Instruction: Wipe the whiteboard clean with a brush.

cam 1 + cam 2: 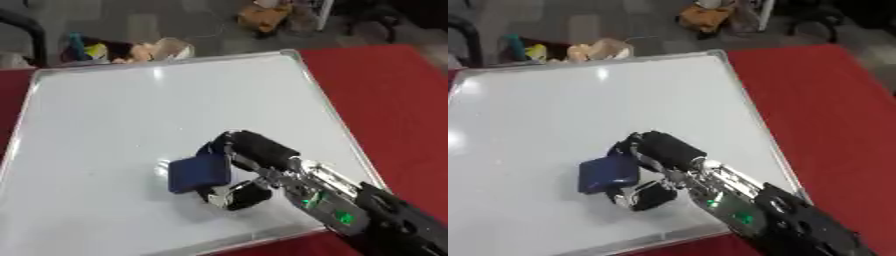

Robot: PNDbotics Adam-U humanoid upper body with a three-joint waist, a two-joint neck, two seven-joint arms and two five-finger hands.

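**A:** Right arm point(367, 210) is closest to the lens in the left eye view. Comes in from the lower right corner, black shell, silver links, green lights on the forearm.

**B:** Hand state?

**A:** Right hand point(249, 165) is curled round a blue brush point(199, 172). Fingers wrap over the top, thumb tucks under the bottom edge. Brush sits pinched between them, flat blue face pointing left.

**B:** Where's the brush over the board?

**A:** Lower middle of the whiteboard point(131, 115), a bit right of centre, near the front edge. Looks held above the surface, with a faint shadow under it.

**B:** Board condition?

**A:** White, glossy, silver frame, skewed in the picture. No marks I can make out. Light glare near the far edge. It lies on a red table cover point(385, 95), which shows along the right side.

**B:** Right eye view?

**A:** Same scene, shifted left. Hand point(662, 150) closed on the brush point(608, 174), same pinch. Arm point(780, 220) fills the lower right corner. Board's right frame edge point(754, 125) runs clear of the hand, red cover point(824, 100) beyond it.

**B:** Anything past the board?

**A:** Grey floor, a heap of clutter point(579, 50) just behind the far left corner, orange-brown bag point(706, 17) further back.

**B:** Left hand?

**A:** Shows in neither view.
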